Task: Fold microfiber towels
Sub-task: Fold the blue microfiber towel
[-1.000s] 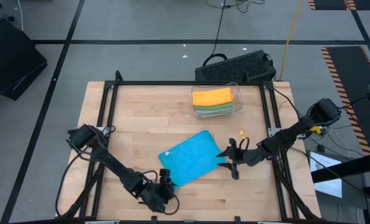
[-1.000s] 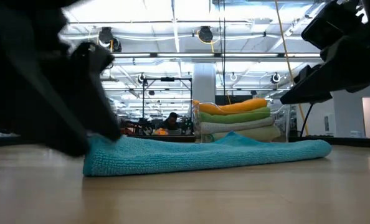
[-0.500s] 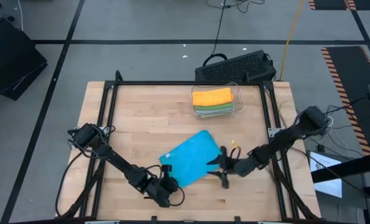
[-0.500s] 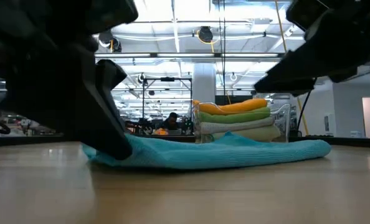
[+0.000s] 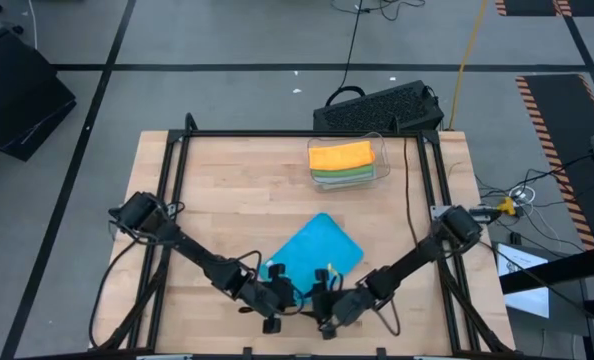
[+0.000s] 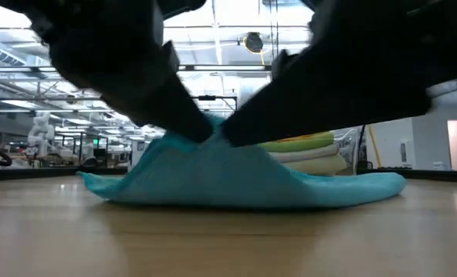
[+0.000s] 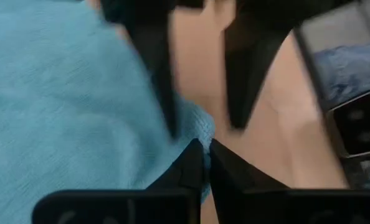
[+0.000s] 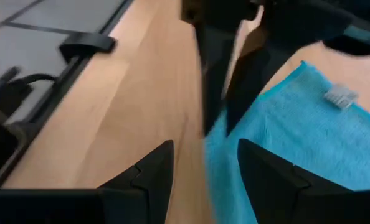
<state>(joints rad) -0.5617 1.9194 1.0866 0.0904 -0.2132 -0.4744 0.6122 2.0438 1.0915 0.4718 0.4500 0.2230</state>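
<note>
The left gripper (image 5: 277,298) is clenched on the blue towel (image 5: 317,255)'s six-o'clock edge, the right gripper (image 5: 325,305) gapes, risking collision or slippage

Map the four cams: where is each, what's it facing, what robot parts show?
High: overhead, straight down on table; both arms.
Low: table height, level across blue towel; both arms drop in.
Left wrist: shut left gripper pinching towel edge.
Right wrist: open right gripper nearing that edge.
Shared: both wrist views show the other gripper.
</note>
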